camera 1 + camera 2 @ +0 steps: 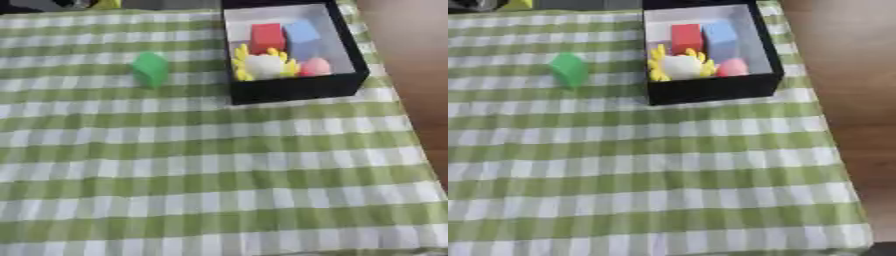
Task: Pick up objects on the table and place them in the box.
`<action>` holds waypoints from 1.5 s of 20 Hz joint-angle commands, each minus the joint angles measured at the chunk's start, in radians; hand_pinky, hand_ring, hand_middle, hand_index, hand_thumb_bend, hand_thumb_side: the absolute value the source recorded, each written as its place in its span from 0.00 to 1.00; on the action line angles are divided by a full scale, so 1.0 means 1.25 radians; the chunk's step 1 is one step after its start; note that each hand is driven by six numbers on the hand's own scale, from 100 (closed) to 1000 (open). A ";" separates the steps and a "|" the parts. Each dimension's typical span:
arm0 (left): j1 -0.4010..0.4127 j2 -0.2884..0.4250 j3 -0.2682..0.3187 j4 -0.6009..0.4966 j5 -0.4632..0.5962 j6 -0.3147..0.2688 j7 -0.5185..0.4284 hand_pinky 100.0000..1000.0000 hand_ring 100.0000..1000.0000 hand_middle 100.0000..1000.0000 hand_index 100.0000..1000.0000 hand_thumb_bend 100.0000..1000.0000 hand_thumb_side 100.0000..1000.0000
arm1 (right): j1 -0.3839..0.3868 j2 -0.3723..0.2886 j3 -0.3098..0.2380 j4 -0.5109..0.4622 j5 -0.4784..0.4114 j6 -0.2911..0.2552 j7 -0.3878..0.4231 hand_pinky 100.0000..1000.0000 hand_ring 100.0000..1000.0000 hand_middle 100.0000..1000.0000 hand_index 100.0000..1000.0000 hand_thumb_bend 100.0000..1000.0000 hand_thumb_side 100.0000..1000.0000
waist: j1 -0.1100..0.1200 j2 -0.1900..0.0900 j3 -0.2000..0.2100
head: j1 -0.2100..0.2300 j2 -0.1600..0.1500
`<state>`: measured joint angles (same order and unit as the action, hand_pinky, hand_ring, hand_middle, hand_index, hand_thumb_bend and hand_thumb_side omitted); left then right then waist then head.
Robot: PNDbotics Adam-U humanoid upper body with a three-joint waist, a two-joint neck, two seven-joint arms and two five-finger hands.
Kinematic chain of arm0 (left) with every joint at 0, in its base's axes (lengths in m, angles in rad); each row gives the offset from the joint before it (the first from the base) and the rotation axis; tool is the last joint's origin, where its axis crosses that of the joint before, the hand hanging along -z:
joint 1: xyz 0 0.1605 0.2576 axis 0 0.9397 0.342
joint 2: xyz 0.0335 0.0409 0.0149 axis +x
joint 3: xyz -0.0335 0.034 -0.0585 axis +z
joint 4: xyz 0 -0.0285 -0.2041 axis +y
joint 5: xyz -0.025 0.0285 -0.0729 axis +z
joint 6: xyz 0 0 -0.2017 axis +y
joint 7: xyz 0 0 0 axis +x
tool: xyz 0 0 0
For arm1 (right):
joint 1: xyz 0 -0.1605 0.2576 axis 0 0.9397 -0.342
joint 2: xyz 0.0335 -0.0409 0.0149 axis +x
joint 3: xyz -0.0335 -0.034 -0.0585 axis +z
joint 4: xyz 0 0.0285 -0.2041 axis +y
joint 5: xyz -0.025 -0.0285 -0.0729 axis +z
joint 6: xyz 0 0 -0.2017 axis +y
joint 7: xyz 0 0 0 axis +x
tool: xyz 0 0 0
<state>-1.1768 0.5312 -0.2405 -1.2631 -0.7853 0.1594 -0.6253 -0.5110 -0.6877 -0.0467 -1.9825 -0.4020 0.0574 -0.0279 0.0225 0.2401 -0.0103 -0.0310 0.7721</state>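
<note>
A green block [150, 69] stands on the green-and-white checked cloth, left of the box. The black box [297, 88] with a pale floor sits at the upper right of the table. Inside it are a red block [267, 36], a blue block [302, 32], a white and yellow toy [262, 64] and a pink rounded piece [315, 66]. Neither of my hands shows in either view.
The checked cloth [219, 170] covers part of the table, and the cloth's right edge runs down beside the bare brown tabletop [416, 55]. A small yellow thing [107, 4] and a dark shape lie at the far top left edge.
</note>
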 commanded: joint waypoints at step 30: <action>-0.035 -0.372 -0.062 0.168 -0.305 -0.073 0.197 0.64 0.56 0.50 0.54 0.23 0.00 | -0.090 0.030 0.019 -0.014 -0.034 0.003 0.032 0.91 0.70 0.55 0.75 0.00 0.17 | -0.002 0.004 -0.089 | 0.089 -0.015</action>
<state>-1.2033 0.0709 -0.3186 -1.0556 -1.1521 0.0686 -0.3792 -0.6080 -0.6341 -0.0170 -1.9825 -0.4377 0.0589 0.0134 0.0225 0.2437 -0.1188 0.0770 0.7632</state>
